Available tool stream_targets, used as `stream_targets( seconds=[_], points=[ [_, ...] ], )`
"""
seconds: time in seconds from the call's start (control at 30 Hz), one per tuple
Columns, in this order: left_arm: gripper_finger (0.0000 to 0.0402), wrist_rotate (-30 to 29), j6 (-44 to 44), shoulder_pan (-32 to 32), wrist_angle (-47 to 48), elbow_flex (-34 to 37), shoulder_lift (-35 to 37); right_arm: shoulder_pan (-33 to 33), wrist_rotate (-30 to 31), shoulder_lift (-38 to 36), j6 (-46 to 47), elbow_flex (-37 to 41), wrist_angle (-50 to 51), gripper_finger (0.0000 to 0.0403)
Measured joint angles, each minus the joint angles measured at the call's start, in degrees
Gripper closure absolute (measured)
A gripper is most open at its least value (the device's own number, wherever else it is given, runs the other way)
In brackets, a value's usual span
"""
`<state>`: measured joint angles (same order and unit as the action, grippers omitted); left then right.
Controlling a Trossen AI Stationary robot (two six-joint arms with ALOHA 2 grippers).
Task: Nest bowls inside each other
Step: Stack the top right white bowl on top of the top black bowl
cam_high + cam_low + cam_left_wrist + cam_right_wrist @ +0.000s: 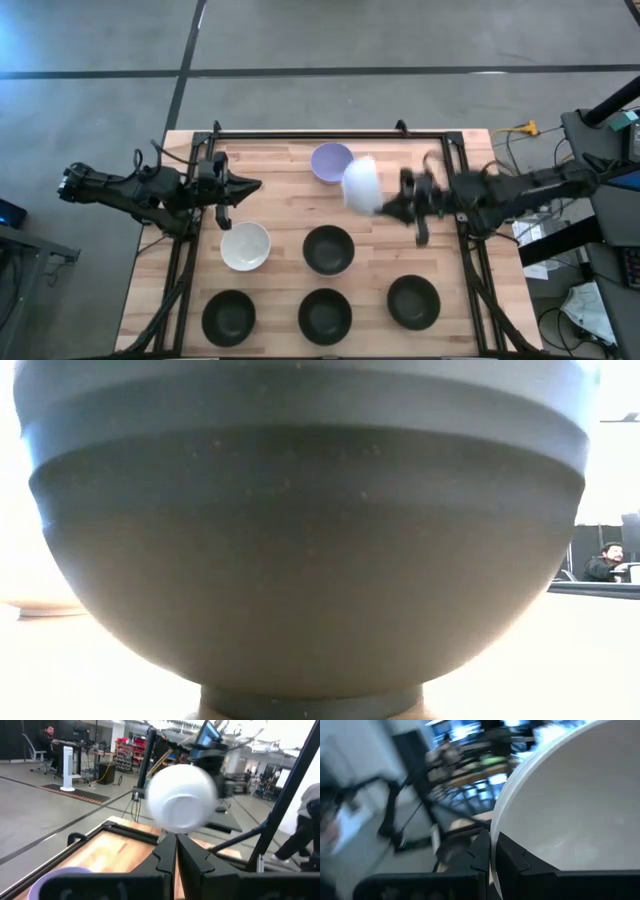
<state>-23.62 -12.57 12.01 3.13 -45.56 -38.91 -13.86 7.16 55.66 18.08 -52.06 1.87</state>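
Right now the wooden table (285, 205) carries six bowls, and the right arm is carrying a white bowl (362, 184) in the air, tilted, next to the lavender bowl (331, 161) at the far middle of the table. The right gripper (392, 205) has its fingers pinching the rim of this bowl. I judge the step in hand is the transport; the next move calls for bringing the bowl level over another bowl and lowering it inside. The left gripper (250, 186) waits at the left side with fingers pressed together, holding nothing. Four black bowls (328, 249) and a second white bowl (245, 246) sit apart nearer the front; none blocks the way.
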Motion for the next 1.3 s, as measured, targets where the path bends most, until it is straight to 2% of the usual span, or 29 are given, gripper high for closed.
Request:
stream_targets(
  seconds=[0.07,0.13,0.2,0.3,0.4,0.57,0.77,0.97,1.3],
  points=[
    [0.0402,0.4,0.0,0.0,0.6,0.0,0.0,-4.6,-0.2,2.5,-4.3,0.9,-1.6,0.0390],
    [0.0402,1.1,-0.1,0.0,0.8,0.0,0.0,-7.4,-0.5,5.8,-3.0,0.7,-1.3,0.0390],
    [0.0402,1.9,-0.5,0.0,0.6,0.0,0.1,-8.9,-1.7,9.8,-1.5,-1.1,-1.0,0.0390],
    [0.0402,2.5,-0.6,0.0,0.4,0.0,0.1,-10.0,-4.2,16.3,-7.4,-5.8,1.0,0.0390],
    [0.0402,2.5,-0.6,0.0,0.5,-0.3,-0.3,-10.2,-4.6,22.7,-14.8,-13.8,9.3,0.0390],
    [0.0402,2.3,-0.8,0.0,0.3,-1.2,-1.3,-10.1,-4.0,33.6,-28.0,-29.0,30.1,0.0391],
    [0.0402,2.3,-5.8,0.2,0.3,-1.3,-2.3,-9.9,-0.5,45.8,-34.1,-43.5,53.0,0.0391],
    [0.0402,2.3,-6.7,0.9,0.4,-1.2,-3.5,-9.8,3.3,54.5,-35.3,-52.4,62.0,0.0392],
    [0.0402,2.3,-6.8,0.9,0.4,-1.3,-4.9,-9.5,3.3,64.2,-35.7,-60.9,72.5,0.0392]
  ],
)
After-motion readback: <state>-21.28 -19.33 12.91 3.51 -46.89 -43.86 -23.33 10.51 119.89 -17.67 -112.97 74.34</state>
